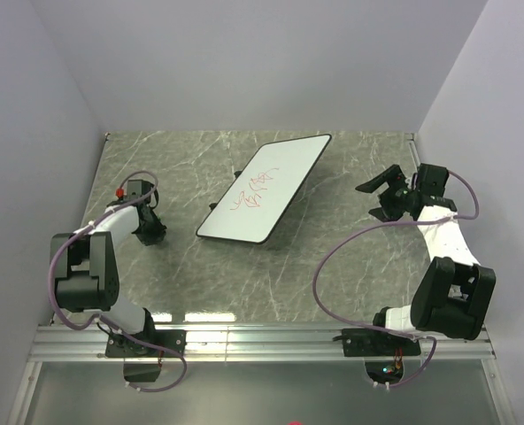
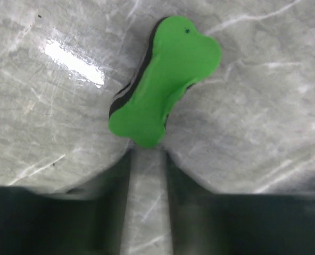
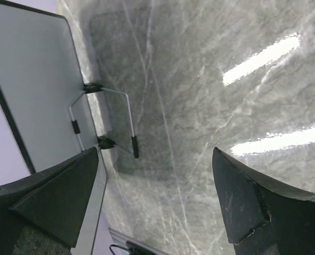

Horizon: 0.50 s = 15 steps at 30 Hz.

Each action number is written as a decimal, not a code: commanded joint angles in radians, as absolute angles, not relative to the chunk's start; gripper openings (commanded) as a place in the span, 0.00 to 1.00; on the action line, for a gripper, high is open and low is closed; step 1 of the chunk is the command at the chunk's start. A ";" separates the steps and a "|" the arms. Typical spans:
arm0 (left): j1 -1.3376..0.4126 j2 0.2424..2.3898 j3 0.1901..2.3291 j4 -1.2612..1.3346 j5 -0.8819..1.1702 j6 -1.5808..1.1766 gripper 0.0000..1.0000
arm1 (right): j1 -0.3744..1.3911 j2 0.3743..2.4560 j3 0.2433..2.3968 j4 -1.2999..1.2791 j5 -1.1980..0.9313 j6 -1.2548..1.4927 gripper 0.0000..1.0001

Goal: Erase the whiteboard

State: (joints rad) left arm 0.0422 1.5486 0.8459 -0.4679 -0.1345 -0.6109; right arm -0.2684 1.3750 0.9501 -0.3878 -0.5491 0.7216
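The left gripper (image 2: 148,156) was angled down at the table (image 1: 333,177), just short of the green eraser (image 2: 163,79); the right gripper (image 3: 155,186), jaws spread wide, was held near the whiteboard (image 1: 266,190).

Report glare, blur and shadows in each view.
Left wrist: a glare streak on the table, green eraser sharp, fingers blurred. Right wrist: two bright streaks, a soft shadow beside the whiteboard. Top external: even light, little glare.

The left gripper (image 2: 148,159) pointed steeply downward, its jaws drawn close with only a thin slot between them. The right gripper (image 3: 155,175) tilted forward and down, its jaws spread wide.
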 commanded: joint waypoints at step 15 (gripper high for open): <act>0.043 1.538 1.123 -0.620 -0.170 -0.443 0.73 | -0.267 1.279 0.903 -0.365 -0.572 0.730 0.94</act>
State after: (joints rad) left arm 0.0341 1.4982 1.0821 -0.5995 -0.1272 -0.5144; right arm -0.2684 1.3224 0.9081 -0.3801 -0.5621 0.7406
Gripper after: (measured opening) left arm 0.740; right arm 0.941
